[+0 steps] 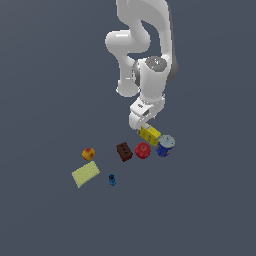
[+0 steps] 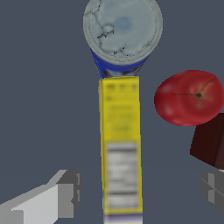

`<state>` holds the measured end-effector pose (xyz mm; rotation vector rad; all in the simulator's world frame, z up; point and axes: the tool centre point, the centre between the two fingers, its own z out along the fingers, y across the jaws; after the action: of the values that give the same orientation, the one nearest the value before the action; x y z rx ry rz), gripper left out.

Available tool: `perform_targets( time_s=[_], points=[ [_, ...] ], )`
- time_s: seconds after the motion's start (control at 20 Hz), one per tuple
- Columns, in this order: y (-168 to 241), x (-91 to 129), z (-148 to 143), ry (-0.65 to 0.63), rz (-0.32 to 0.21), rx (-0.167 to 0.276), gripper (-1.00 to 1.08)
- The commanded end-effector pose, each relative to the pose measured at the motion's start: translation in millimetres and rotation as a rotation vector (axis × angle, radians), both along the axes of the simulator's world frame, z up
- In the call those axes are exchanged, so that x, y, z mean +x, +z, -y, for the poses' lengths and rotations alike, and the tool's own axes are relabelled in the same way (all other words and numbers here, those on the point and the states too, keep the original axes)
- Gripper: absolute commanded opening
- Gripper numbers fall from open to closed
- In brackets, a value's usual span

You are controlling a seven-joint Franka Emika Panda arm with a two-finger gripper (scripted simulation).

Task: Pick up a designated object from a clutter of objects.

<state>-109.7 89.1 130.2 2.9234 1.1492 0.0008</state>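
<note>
The elongated yellow box (image 1: 150, 135) lies on the dark floor, one end against the blue-white can (image 1: 165, 145). In the wrist view the box (image 2: 121, 144) runs lengthwise between my two fingers, with its white label end nearest the camera. My gripper (image 2: 139, 191) is open, one finger (image 2: 65, 194) on one side of the box and the other finger (image 2: 213, 188) on the other side, both apart from it. In the exterior view the gripper (image 1: 141, 128) is low over the box's near end.
The can's blue side touches the box's far end. A red round fruit (image 1: 143, 150) (image 2: 189, 97) and a dark-brown block (image 1: 124, 151) (image 2: 211, 140) lie close beside the box. Farther off are an orange-red fruit (image 1: 88, 154), a pale-yellow pad (image 1: 86, 174) and a tiny blue piece (image 1: 112, 179).
</note>
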Motion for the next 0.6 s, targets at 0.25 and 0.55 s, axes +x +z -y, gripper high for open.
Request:
perform_targets(
  time_s=[0.25,0.55],
  points=[
    [-10.7,-11.8,-3.3,0.051,-0.001,0.000,1.00],
    [-15.4,-11.3,-3.1,0.046,-0.001,0.000,1.00]
  ],
)
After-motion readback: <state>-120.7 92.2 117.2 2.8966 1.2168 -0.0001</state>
